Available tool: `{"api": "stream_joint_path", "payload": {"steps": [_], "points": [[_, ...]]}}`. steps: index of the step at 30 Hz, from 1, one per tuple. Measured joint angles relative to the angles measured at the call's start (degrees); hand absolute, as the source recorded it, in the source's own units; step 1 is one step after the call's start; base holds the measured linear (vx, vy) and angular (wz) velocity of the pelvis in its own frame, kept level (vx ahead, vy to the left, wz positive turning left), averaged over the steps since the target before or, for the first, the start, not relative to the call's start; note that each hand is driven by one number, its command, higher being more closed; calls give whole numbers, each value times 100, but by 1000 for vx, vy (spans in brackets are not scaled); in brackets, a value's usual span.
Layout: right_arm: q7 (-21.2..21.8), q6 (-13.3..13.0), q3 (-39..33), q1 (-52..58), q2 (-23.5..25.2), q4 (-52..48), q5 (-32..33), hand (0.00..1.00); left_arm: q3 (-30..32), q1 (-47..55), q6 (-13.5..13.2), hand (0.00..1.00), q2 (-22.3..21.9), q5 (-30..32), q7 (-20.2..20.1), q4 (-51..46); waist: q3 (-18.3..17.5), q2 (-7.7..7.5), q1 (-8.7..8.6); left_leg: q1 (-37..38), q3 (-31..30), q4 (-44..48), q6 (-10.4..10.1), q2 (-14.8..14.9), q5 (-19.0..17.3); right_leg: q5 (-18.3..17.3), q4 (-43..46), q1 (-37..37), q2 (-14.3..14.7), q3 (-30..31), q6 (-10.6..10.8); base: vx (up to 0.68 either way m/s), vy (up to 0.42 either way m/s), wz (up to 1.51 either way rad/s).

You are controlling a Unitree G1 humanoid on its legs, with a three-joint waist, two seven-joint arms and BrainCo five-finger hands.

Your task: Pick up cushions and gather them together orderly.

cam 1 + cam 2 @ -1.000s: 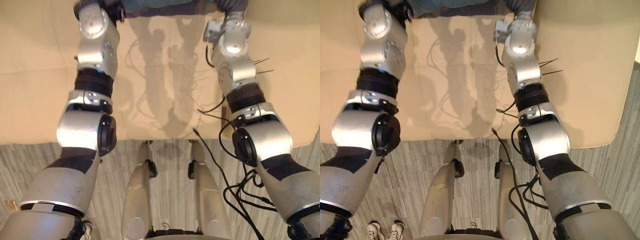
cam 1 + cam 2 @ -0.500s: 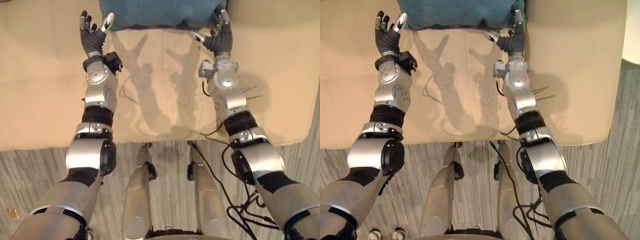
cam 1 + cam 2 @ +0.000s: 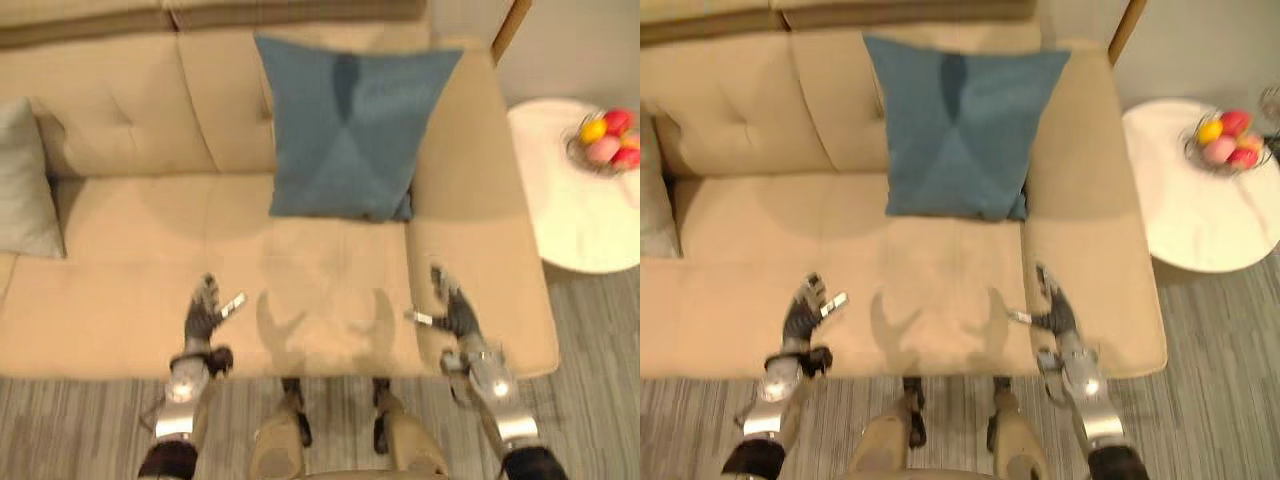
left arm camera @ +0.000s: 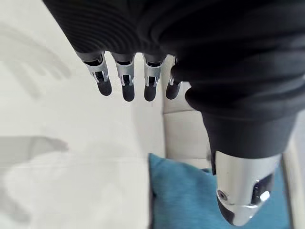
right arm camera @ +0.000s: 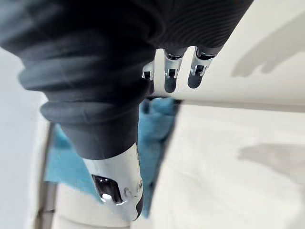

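The blue cushion point(image 3: 350, 130) stands propped against the backrest at the right end of the beige sofa point(image 3: 130, 290). A grey cushion point(image 3: 22, 185) leans at the far left end, well apart from it. Near the seat's front edge, the left hand point(image 3: 203, 318) and right hand point(image 3: 458, 315) hover with fingers spread apart, holding nothing. Beside the sofa's right arm, a round white side table point(image 3: 570, 220) carries a bowl of fruit point(image 3: 605, 140).

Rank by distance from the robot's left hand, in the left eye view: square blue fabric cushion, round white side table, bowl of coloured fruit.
From the left hand:
1. Square blue fabric cushion, at the sofa's right end.
2. Round white side table, right of the sofa.
3. Bowl of coloured fruit, far right, on that table.
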Motion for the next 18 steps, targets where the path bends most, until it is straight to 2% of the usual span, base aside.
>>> {"api": "stream_joint_path", "payload": {"steps": [3,7,10,13,15,16,17,18], "points": [[228,87,-237,210,124,1193,-190,0,181,323,116,0,-109,408,-265,1063,-240,-36,-118,448,-29,-168,9,-129,-77,-103,-43,364,-101,-25,72,58,37,8],[312,192,-361,439,134,1902,-393,0,406,595,205,0,-135,805,-424,1708,-531,-130,-117,706,9,-215,31,-215,-160,-170,-61,584,-177,34,132,46,37,-4],[338,214,-483,519,137,2250,-611,0,421,818,207,0,-147,1068,-548,1975,-601,-203,-116,917,100,-215,39,-271,-218,-197,-16,728,-231,121,178,24,27,-14],[401,216,-437,512,141,2251,-646,0,408,919,208,0,-185,1155,-632,2019,-595,-243,-87,967,318,-205,63,-286,-240,-208,246,538,-236,340,189,-13,29,-33],[397,216,-351,485,140,2170,-644,0,403,848,211,0,-207,1150,-632,1957,-605,-281,-84,630,381,165,248,-285,-311,-191,684,151,-273,410,275,-61,31,-23],[393,214,-313,468,123,2105,-643,0,410,817,217,0,-264,1148,-627,1795,-596,-237,-75,404,388,411,329,-162,-367,-50,787,-45,-232,428,474,-145,3,-9],[398,232,-267,336,153,2091,-643,0,420,741,198,0,-345,1141,-611,1598,-481,-134,-104,240,405,612,369,-10,-384,-799,2314,-433,-250,372,373,-106,-31,17],[398,248,-242,430,214,2056,-643,0,367,695,202,0,-341,1138,-613,1437,-452,-191,-102,261,279,767,389,-42,-397,-1359,3845,-649,-341,377,353,-81,-66,42]]}}
